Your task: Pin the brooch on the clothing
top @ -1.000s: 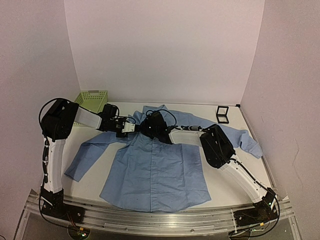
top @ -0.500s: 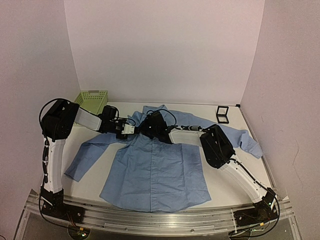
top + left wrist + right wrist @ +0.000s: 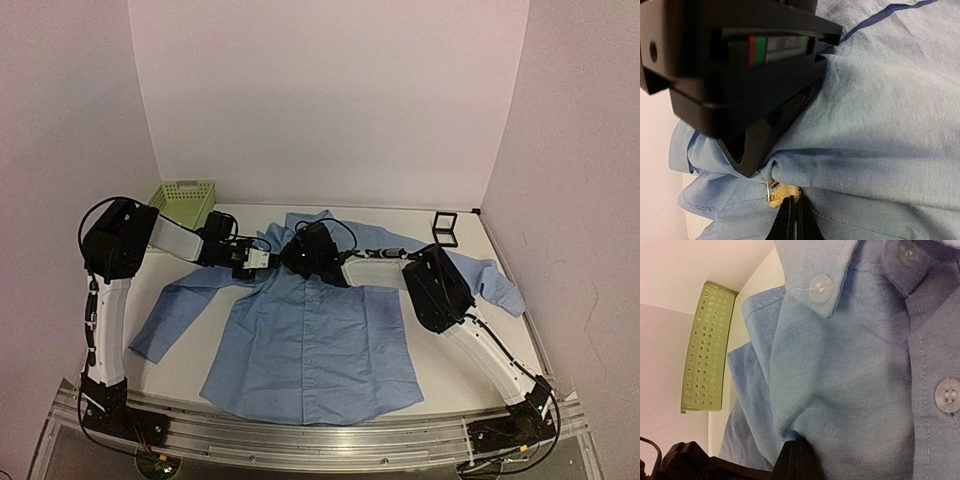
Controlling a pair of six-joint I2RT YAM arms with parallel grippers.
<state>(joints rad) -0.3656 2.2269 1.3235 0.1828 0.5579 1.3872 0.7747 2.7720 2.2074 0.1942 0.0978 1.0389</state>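
Where the light blue shirt (image 3: pixel 310 340) lies spread flat, the white table (image 3: pixel 175 375) shows as a border around it. The border is broadest at 8 o'clock under one sleeve and at 4 o'clock beside the hem, and narrow at 12 o'clock, where the collar (image 3: pixel 312 222) nears the back wall. A pale green basket (image 3: pixel 183 200) with rows of punched holes sits at 10 o'clock against the wall, and a small black square box (image 3: pixel 444 228) sits at 2 o'clock. Both arms meet just below the collar. The right gripper (image 3: pixel 792 450) has its fingers pressed together on a raised fold of the soft woven cloth, which puckers into creases toward the tips. The left gripper (image 3: pixel 793 207), slim, black and pressed together, nips the lower edge of the brooch (image 3: pixel 785 191). This is a tiny golden-tan piece with a thin metal pin, lying against that fold. Round translucent buttons (image 3: pixel 821 287) dot the collar and placket.
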